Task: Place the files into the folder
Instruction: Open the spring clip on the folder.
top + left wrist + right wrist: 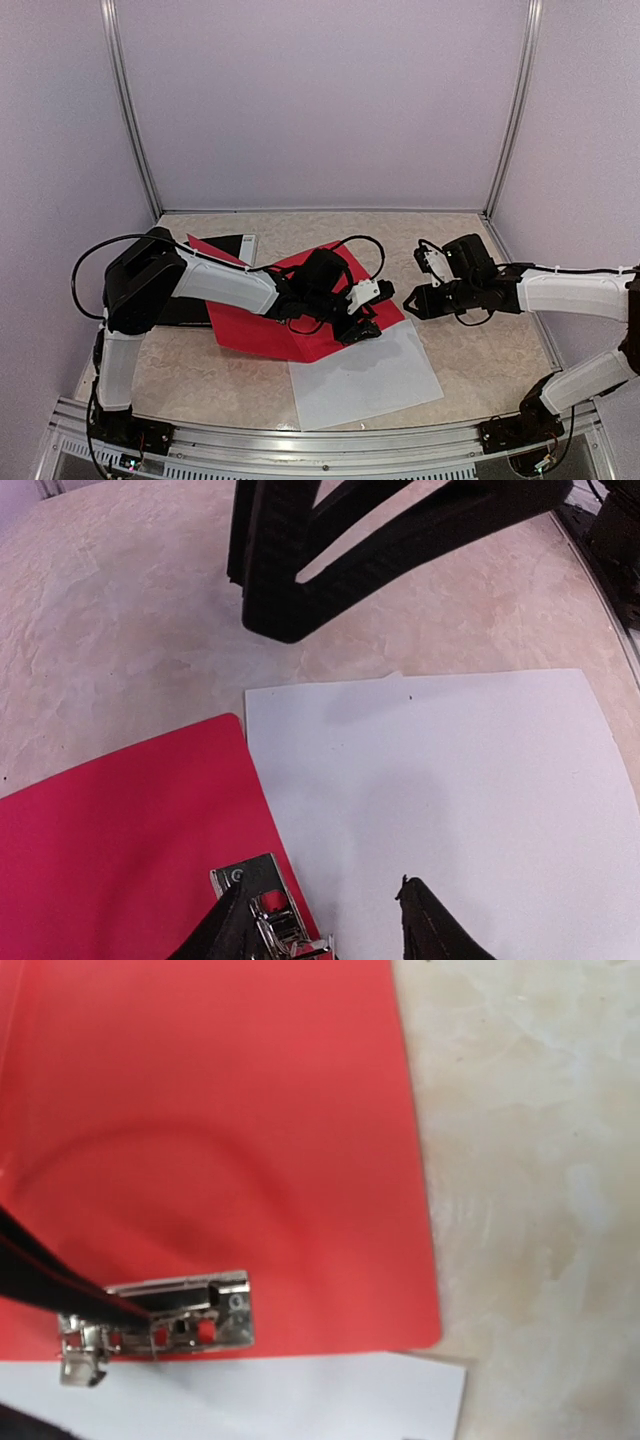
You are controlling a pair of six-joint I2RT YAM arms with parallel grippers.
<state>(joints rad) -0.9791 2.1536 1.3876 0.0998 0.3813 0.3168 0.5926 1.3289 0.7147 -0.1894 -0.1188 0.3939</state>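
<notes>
The paper (pixel 370 380) lies flat on the worktop (pixel 200 375), near and right of centre. Its far-left corner touches the near edge of the open red folder (pixel 260 335). It looks light, thin and floppy, and it would crease if pinched hard. Lying flat, it gives the jaws nothing to get under, and on this smooth surface it would probably slide rather than lift. I'd take it by an edge or corner, ideally one nudged up onto the folder. The side nearest the metal clip (pixel 225 1310) seems the natural one, since the clip presumably has to close over it.

The left gripper (pixel 325 930) hangs over that meeting point with its jaws apart, holding nothing. One tip is at the clip and the other is over the white sheet.

The right gripper (pixel 415 298) hovers just right of the folder, and I can't tell how its jaws stand. From the left wrist I can't be sure whether the dark forked shape is one finger or two.

- **Sheet count:** a sliver peeks out at the far edge, so there may be more than one, but I can't count them.
- **Overlap:** I can't tell whether the paper lies over or under the folder's edge.
- **Dark flat thing (pixel 225 247):** it sits far left, mostly hidden by the left arm.
</notes>
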